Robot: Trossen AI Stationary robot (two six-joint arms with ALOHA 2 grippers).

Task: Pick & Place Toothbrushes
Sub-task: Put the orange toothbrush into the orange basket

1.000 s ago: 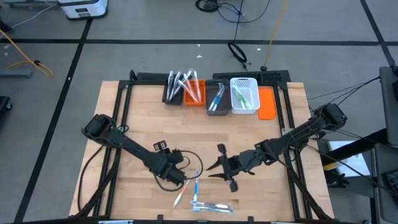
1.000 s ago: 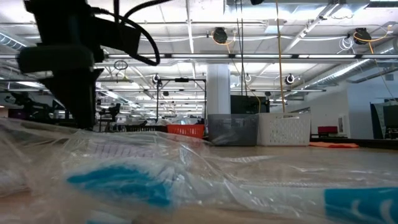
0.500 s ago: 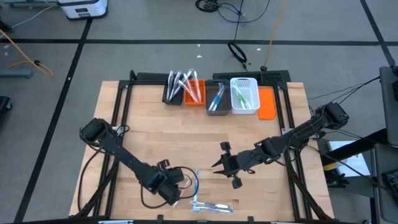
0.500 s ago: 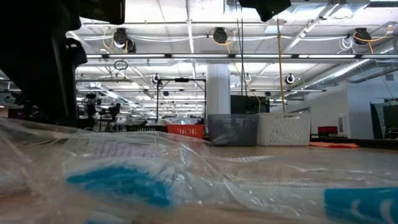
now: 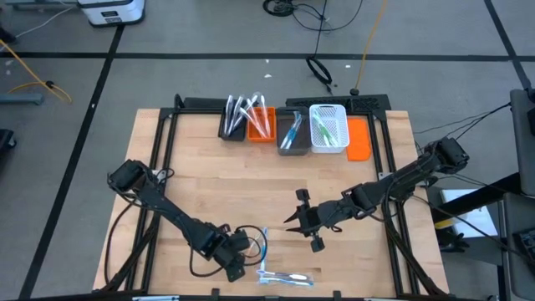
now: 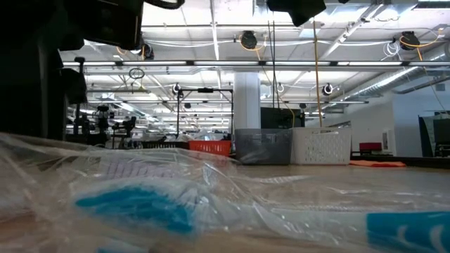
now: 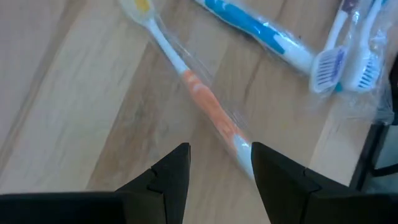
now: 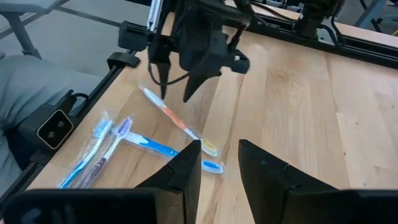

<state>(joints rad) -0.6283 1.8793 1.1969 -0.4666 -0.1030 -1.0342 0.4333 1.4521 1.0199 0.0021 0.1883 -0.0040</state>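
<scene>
Since a second ago the left arm has swung toward the table's near edge, and its left gripper (image 5: 236, 269) now hangs low over the loose toothbrushes, still beside the black cable loop (image 5: 251, 238); over the last half second it has barely shifted. The right gripper (image 5: 292, 222) has drawn slightly away from the near edge and otherwise holds its place near the middle of the wooden table (image 5: 201, 159).

In the left wrist view the left gripper (image 7: 219, 163) has its fingers apart, with nothing between them, poised just above the tail of an orange-and-white toothbrush (image 7: 186, 84) in clear wrap. That brush lies flat on the wood, and its handle end sits close beside one fingertip. A blue-and-white toothbrush (image 7: 261, 31) lies beyond it, running roughly parallel, next to two more wrapped brushes (image 7: 354, 50).

From the right wrist view the right gripper (image 8: 219, 155) also stands with fingers apart and empty, well above the table. The orange brush's long axis runs diagonally, its bristle head toward the table's middle.

At the far edge, bins (image 5: 284, 125) hold sorted toothbrushes.
</scene>
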